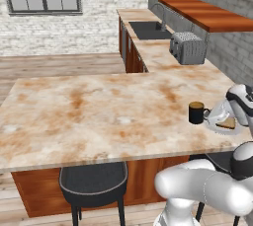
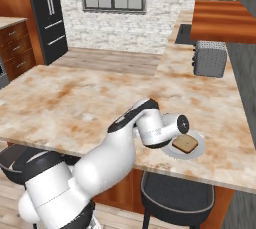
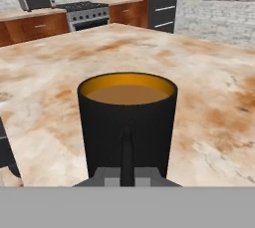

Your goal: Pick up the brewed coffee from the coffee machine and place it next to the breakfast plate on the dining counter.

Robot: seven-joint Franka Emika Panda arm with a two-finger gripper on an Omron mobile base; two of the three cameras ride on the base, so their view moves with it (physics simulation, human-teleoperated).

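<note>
Black mug [image 3: 127,122] sits right in front of your gripper [image 3: 127,176]: jaws are together on its handle, which faces the hand camera. Brown coffee reaches near the rim. From the left base view, the mug [image 1: 196,113] stands on or just above the marble counter [image 1: 99,116], just beside the plate [image 1: 225,125]. Toast [image 2: 185,144] lies on that plate. Chrome toaster [image 1: 188,48] sits well apart, on the far counter.
</note>
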